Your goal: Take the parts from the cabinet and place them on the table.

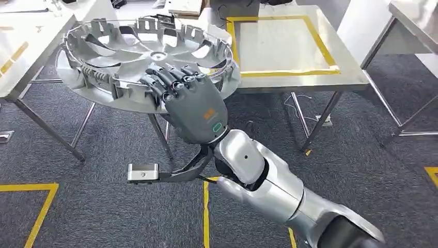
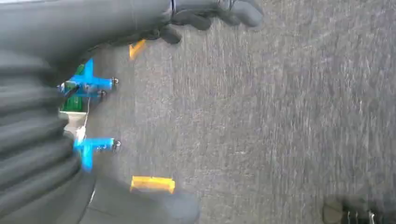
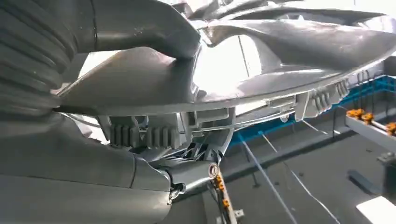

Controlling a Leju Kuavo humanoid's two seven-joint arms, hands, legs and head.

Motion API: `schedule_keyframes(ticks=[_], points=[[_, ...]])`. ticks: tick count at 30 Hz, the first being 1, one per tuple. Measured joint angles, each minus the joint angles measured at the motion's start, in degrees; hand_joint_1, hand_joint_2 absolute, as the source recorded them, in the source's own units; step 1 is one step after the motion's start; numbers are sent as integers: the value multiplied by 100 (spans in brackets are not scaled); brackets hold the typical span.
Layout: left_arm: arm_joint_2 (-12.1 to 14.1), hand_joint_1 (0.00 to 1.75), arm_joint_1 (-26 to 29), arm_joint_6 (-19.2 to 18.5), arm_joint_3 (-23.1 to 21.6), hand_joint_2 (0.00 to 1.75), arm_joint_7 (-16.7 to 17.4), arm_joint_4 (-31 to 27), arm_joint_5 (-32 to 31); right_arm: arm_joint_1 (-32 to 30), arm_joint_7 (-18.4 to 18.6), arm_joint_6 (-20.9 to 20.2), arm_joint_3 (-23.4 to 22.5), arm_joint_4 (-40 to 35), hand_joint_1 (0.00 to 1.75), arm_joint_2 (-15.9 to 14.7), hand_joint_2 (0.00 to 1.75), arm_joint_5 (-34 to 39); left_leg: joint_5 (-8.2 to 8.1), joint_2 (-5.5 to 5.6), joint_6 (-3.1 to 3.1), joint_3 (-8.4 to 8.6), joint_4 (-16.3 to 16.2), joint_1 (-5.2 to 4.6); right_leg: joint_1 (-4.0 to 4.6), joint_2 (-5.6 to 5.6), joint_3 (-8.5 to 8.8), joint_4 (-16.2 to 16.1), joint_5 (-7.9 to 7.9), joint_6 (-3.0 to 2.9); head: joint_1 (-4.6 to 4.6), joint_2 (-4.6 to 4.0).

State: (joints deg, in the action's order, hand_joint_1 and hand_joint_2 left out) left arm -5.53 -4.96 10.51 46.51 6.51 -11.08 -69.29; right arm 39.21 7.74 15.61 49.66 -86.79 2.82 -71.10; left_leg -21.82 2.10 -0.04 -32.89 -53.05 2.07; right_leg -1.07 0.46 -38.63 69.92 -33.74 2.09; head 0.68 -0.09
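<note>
Item: silver wheel cover (image 1: 150,57), my right hand (image 1: 191,103) grasping its near rim. Beyond: steel table (image 1: 330,77), yellow-taped square (image 1: 281,46). Left hand (image 2: 215,11) open, holding nothing.

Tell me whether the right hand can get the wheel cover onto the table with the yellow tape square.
Probably yes. The right hand grips the wheel cover by its near rim, carried over the carpet. The table lies just beyond, its taped square bare. The wide cover overlaps its near left corner.
</note>
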Motion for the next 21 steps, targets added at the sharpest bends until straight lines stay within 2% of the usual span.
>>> schedule_keyframes(ticks=[1,2,3,4,5,6,7,8,11,12,13,15,16,17,18,19,21], points=[[-2,0,0,0,0,175,0,0,-4,-7,-2,0,-2,0,175,-11,175,-7,-9,0,-34,-14,-22,27,-46,-1,-133,255,-61,46,-2,0],[-11,0,3,0,0,175,-2,2,-15,-10,0,-2,-2,0,175,-17,175,-7,-27,1,-87,-35,-63,67,-91,-5,-141,259,8,96,-2,0],[-15,0,5,0,0,175,-4,2,-17,-15,2,-2,-2,0,175,-22,175,-4,-56,1,-147,-65,-124,120,-135,-10,-31,29,182,159,-2,0],[-20,0,13,0,0,175,-11,4,-15,-20,0,-2,-4,0,175,-26,175,2,-91,3,-214,-104,-205,175,-182,-11,159,-337,387,227,0,0],[-26,0,20,0,0,175,-17,7,-15,-23,-24,-2,-4,0,175,-35,175,2,-151,6,-306,-172,-343,252,-252,-14,446,-871,628,306,0,0],[-22,0,23,2,0,175,-24,4,-15,-35,-39,9,-4,2,175,-42,175,2,-212,9,-401,-239,-474,304,-235,11,491,-995,561,349,-7,0],[51,0,26,20,9,175,-33,-11,-13,-29,-48,28,-4,-2,175,-53,175,4,-281,34,-507,-318,-601,264,-234,108,417,-928,546,323,88,0],[-9,0,31,28,11,175,-59,0,4,-28,-57,39,-4,-7,175,-66,175,18,-311,39,-533,-328,-614,254,-218,109,376,-789,497,77,83,0],[-24,0,102,37,17,175,-107,9,20,-12,-107,61,-9,11,175,-70,175,83,-294,58,-606,-304,-542,294,-187,83,345,-733,471,-125,44,0],[-28,0,114,37,17,175,-107,11,20,1,-125,63,-9,11,175,-70,175,98,-359,-36,-575,-324,-639,290,-177,72,346,-741,480,-178,11,0],[-26,0,113,37,20,175,-114,11,20,18,-122,74,-9,11,175,-70,175,105,-554,-148,-510,-467,-937,244,-155,63,348,-751,492,-202,-11,0],[-26,0,103,37,20,175,-131,11,22,23,-122,83,-13,15,175,-72,175,116,-992,-189,-422,-889,-1821,143,-103,17,347,-756,492,-235,-15,0],[-26,0,105,37,20,175,-133,11,20,20,-125,83,-13,15,175,-74,175,122,-1123,-189,-382,-1071,-2202,100,-63,-4,347,-755,480,-257,-15,0],[-26,0,113,37,20,175,-140,11,20,18,-125,85,-13,15,175,-79,175,142,-1125,-188,-324,-1163,-2382,54,-20,-13,355,-755,471,-280,-15,0],[-26,0,119,37,20,175,-148,11,22,19,-125,83,-13,15,175,-81,175,153,-993,-187,-236,-1119,-2278,-6,24,-19,369,-755,457,-302,-15,0],[-26,0,120,37,20,175,-153,11,22,19,-122,83,-13,15,175,-81,175,160,-797,-186,-145,-979,-1978,-64,64,-21,387,-756,444,-321,-15,0],[-24,0,119,37,22,175,-177,11,20,26,-125,85,-13,15,175,-81,175,162,-365,-192,92,-545,-1063,-208,110,-32,443,-767,410,-362,-15,0]])
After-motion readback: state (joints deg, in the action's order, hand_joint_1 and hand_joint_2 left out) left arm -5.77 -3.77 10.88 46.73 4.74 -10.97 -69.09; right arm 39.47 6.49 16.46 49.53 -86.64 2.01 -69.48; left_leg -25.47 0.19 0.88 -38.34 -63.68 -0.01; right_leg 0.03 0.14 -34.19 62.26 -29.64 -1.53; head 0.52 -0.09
